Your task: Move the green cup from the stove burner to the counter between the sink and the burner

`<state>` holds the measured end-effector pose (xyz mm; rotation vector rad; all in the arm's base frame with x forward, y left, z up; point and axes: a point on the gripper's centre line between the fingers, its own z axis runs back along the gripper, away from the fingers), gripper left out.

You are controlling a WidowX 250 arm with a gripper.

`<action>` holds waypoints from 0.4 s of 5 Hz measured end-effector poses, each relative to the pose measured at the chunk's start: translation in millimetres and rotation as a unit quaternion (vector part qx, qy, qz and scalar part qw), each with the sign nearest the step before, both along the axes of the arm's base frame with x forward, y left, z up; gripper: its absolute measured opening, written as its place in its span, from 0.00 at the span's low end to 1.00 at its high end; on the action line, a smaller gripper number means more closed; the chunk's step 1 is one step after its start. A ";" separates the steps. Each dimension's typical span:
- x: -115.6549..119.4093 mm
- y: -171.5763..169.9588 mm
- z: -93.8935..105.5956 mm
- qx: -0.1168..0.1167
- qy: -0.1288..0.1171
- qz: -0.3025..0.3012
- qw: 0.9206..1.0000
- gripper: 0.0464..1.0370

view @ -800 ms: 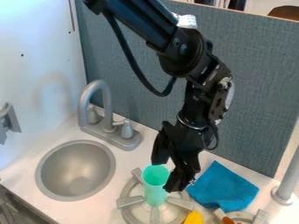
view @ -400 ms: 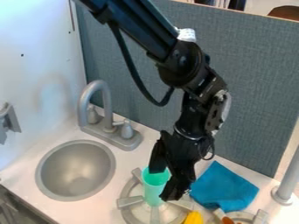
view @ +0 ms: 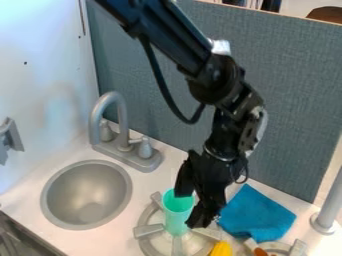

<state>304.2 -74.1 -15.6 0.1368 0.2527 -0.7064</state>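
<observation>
Gripper (view: 189, 210) shifted slightly R in view, nr cup (view: 176, 218).

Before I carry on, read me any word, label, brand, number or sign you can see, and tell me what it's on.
No text can be read anywhere.
White patch on the robot arm: any print is too small to read.
Gripper: small pale marks, too small to make out.
Green cup, blue cloth, faucet: no lettering seen.

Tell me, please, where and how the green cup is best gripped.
The green cup is probably best gripped by its upper wall, from above, fingers on opposite outer sides: it stands upright on the burner, tall and narrow, rim uppermost.
</observation>
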 end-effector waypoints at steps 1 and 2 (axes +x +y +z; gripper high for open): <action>8.1 -2.5 -14.4 0.008 0.009 0.012 1.000 0.97; 8.7 -0.9 -22.7 0.020 0.026 0.017 0.999 0.97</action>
